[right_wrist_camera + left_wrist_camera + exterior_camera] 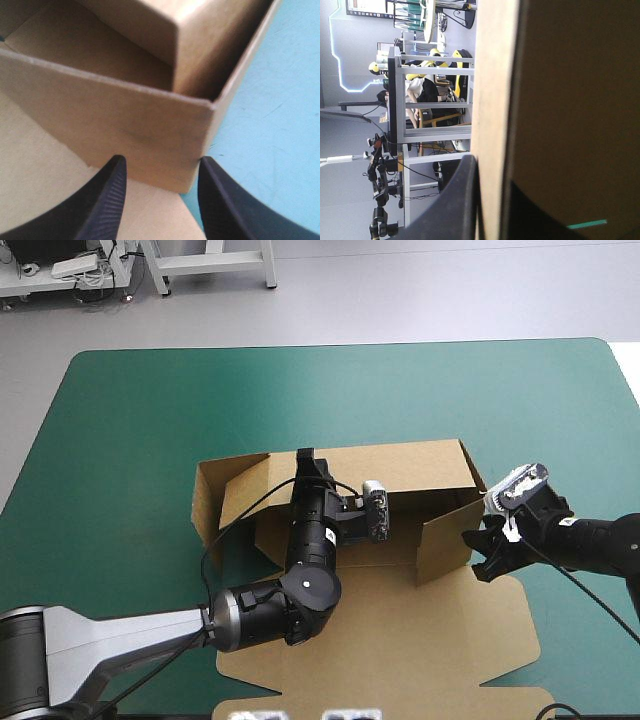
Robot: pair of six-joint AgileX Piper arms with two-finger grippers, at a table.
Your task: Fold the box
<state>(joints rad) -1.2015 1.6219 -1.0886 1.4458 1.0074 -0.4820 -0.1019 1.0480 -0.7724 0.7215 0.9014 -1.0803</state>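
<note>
Left jaws: the tips cannot be made out in the high view, where the left arm reaches into the box of cut brown board and its own wrist covers them at the raised far wall. In the left wrist view they stand all but together, with an upright sheet of that board clamped between them. The board fills about the right half of that view, largely in shadow, leaving only a sliver of the teal-green covered worktop visible. Right jaws: these stand apart and hold nothing. The right arm brings them to the box's right near corner, where a short raised wall stands just ahead of and between the tips, its lower edge close to them. Whether they touch it cannot be determined. That view is soft and cuts the box off on the far side. Location: the box lies near the middle of the worktop, with far, left and right walls raised and the lid panel flat toward the near edge, where its outline is partly cut off.
</note>
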